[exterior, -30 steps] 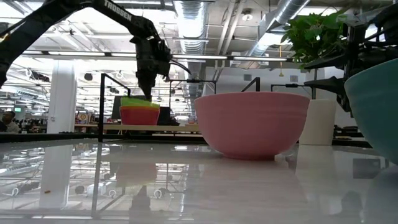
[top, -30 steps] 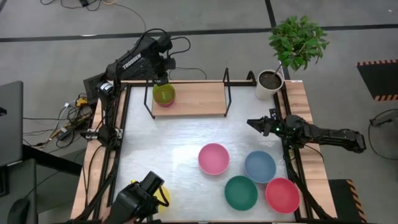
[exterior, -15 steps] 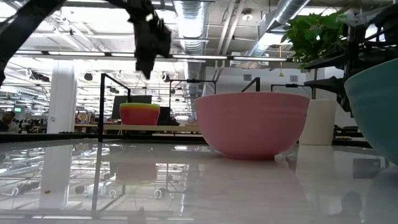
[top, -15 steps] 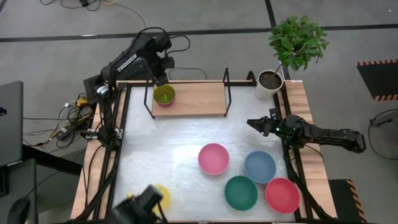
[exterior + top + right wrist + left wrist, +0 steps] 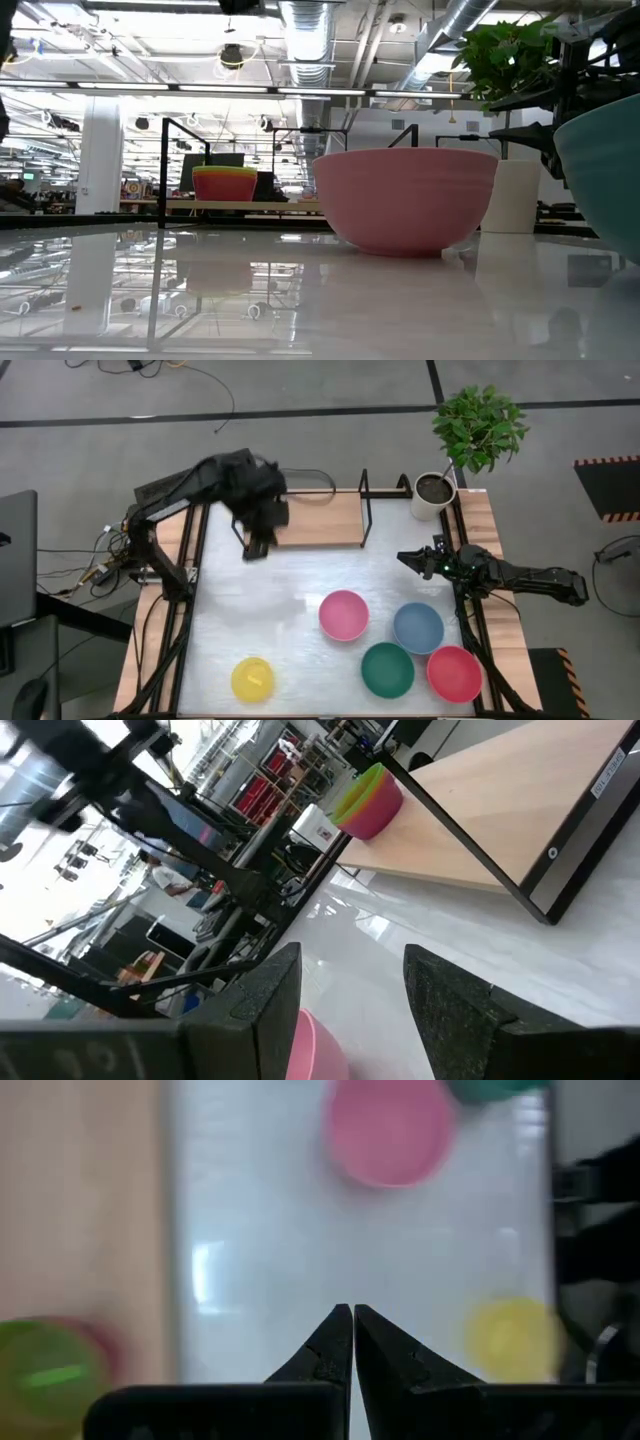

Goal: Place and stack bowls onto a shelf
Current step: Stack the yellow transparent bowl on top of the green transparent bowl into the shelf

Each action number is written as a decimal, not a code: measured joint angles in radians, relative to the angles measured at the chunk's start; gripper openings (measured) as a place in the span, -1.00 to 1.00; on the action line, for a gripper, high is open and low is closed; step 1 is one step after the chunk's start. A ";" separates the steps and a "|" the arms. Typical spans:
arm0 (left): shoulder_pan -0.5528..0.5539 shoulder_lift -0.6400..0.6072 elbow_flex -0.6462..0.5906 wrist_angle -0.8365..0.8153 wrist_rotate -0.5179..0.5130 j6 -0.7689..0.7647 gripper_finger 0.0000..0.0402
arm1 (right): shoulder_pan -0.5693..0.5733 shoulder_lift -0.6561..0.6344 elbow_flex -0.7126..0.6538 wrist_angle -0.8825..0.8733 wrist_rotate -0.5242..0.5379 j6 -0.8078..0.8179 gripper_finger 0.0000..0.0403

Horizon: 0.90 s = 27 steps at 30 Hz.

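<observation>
A lime-green bowl nested in a red bowl [image 5: 225,184] stands on the left end of the wooden shelf [image 5: 320,518]; my left arm hides the stack in the high view. My left gripper [image 5: 353,1316] is shut and empty, pointing steeply down above the shelf's near left corner [image 5: 254,548]. On the white tabletop sit a pink bowl [image 5: 343,615], a blue bowl [image 5: 418,628], a teal bowl [image 5: 388,670], a large red bowl [image 5: 454,673] and a small yellow bowl [image 5: 252,679]. My right gripper [image 5: 350,985] waits open at the table's right side [image 5: 405,559].
A white plant pot [image 5: 433,495] with a leafy plant stands at the far right, beside the shelf. Black frame posts [image 5: 364,490] rise from the shelf. Open tabletop [image 5: 250,610] lies between the shelf and the yellow bowl.
My left gripper has risen from the stacked bowls on the shelf, leaving the low view at its top, and has swung quickly toward the table's near edge. The stack has stayed on the shelf. A dark thing that covered the yellow bowl has left the high view.
</observation>
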State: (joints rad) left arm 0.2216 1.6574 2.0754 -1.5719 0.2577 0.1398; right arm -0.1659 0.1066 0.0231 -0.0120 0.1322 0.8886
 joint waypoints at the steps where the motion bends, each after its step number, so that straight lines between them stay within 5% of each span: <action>1: -0.045 -0.012 0.000 0.001 -0.001 -0.046 -0.99 | 0.000 0.000 0.000 0.000 0.000 0.000 0.01; 16: -0.629 -0.036 -0.018 0.012 -0.218 -0.818 -0.52 | 0.001 0.000 0.000 -0.001 -0.004 -0.011 0.01; 22: -0.753 -0.037 -0.168 0.015 -0.223 -1.064 -0.28 | 0.001 0.000 0.000 -0.001 -0.004 -0.033 0.01; 27: -0.832 -0.036 -0.386 0.143 -0.175 -1.104 -0.13 | 0.001 0.000 0.000 -0.001 -0.004 -0.033 0.01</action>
State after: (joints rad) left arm -0.6108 1.6211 1.6892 -1.4290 0.0826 -0.9646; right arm -0.1654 0.1066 0.0233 -0.0127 0.1284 0.8555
